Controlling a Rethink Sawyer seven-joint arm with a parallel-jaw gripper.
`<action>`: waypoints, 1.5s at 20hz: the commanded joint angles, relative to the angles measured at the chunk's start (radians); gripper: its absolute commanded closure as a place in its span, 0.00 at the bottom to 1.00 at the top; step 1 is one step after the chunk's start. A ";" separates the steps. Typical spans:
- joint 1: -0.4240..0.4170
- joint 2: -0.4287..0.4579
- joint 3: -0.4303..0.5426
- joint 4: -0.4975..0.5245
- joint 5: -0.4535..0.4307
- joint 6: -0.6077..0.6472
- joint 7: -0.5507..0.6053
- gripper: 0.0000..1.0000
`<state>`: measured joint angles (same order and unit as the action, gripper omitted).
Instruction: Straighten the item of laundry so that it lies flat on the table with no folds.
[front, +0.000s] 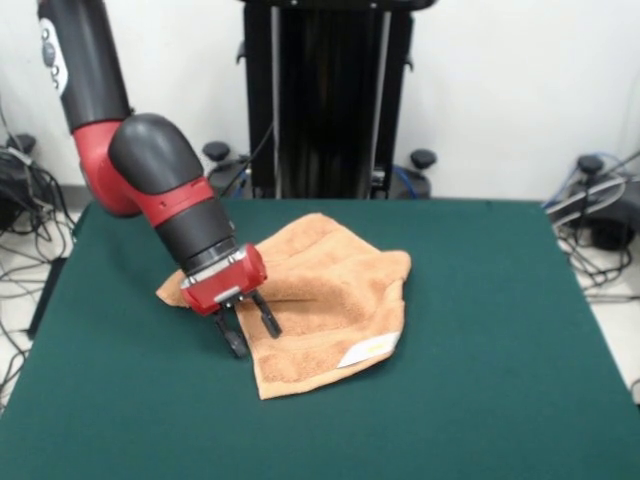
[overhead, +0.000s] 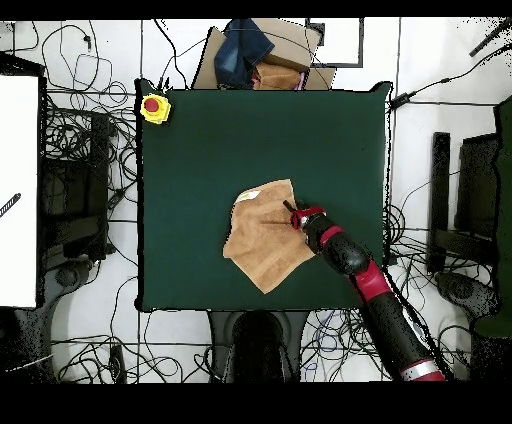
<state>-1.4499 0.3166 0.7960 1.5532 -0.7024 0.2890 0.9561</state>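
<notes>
— On the green tabletop (front: 480, 330), where is your towel (front: 330, 300) lying?

— Near the middle, rumpled, a fold running across it, white label (front: 368, 351) showing at one corner.

— And your gripper (front: 248, 330)?

— It's tilting down at the towel's edge; the black fingers (front: 268, 318) are standing spread, tips at the cloth, pinching nothing I can make out.

The desk (front: 480, 330) is bare green cover on nearly every side, so a gripper could pass freely along its edges and over its wide open parts. The only thing lying mid-desk is the rumpled towel (front: 330, 300), low and soft. The red and black arm (front: 160, 180) slants down over the towel's one side, blocking that approach. A yellow box with a red button (overhead: 154, 107), seemingly an emergency stop, sits at one desk corner.
</notes>
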 joint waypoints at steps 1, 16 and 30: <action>0.018 0.113 0.049 -0.125 0.004 0.061 -0.117 0.00; 0.027 0.170 0.093 -0.117 0.053 0.158 -0.163 0.00; 0.015 0.205 0.103 -0.115 0.044 0.206 -0.213 0.00</action>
<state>-1.4537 0.4656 0.8659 1.5383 -0.6822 0.3778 0.9561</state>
